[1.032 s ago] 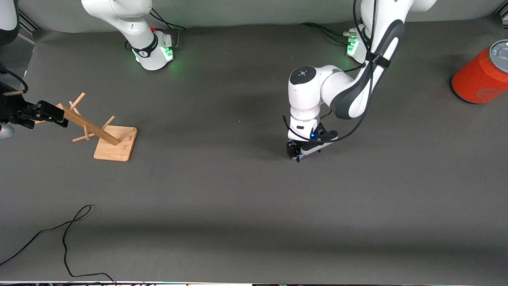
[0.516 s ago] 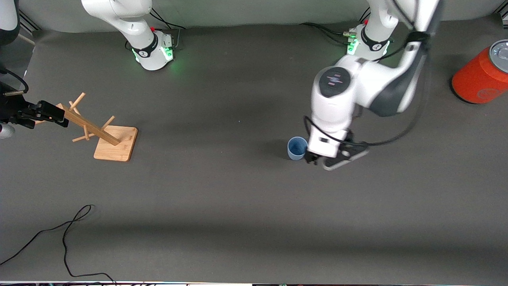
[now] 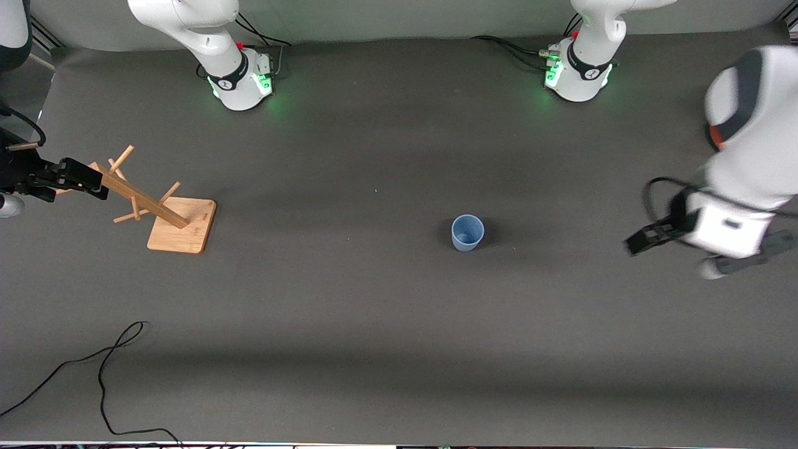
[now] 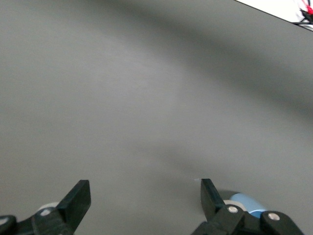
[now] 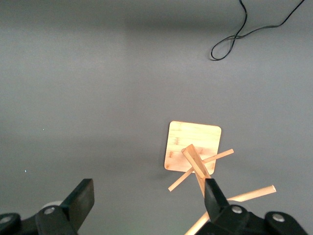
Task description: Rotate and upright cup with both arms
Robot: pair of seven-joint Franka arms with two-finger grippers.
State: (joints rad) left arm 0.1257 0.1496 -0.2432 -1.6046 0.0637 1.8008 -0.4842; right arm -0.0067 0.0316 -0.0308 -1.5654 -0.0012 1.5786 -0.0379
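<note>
The small pale blue cup [image 3: 467, 232] stands upright, mouth up, on the dark table mat about midway between the arms. A pale blue edge of the cup [image 4: 247, 202] shows beside one finger in the left wrist view. My left gripper [image 3: 639, 240] is open and empty, up in the air well clear of the cup toward the left arm's end of the table; it also shows in the left wrist view [image 4: 145, 196]. My right gripper [image 3: 98, 185] waits open and empty over the top of the wooden rack; it also shows in the right wrist view [image 5: 146, 196].
A wooden peg rack [image 3: 181, 224] on a square base stands toward the right arm's end; it also shows in the right wrist view [image 5: 193, 147]. An orange-red cylinder [image 3: 718, 136] is mostly hidden by the left arm. A black cable [image 3: 106, 368] lies near the front edge.
The left gripper let go of the cup, leaving it upright, and the left arm swung away toward its own end of the table. The right arm has not moved.
</note>
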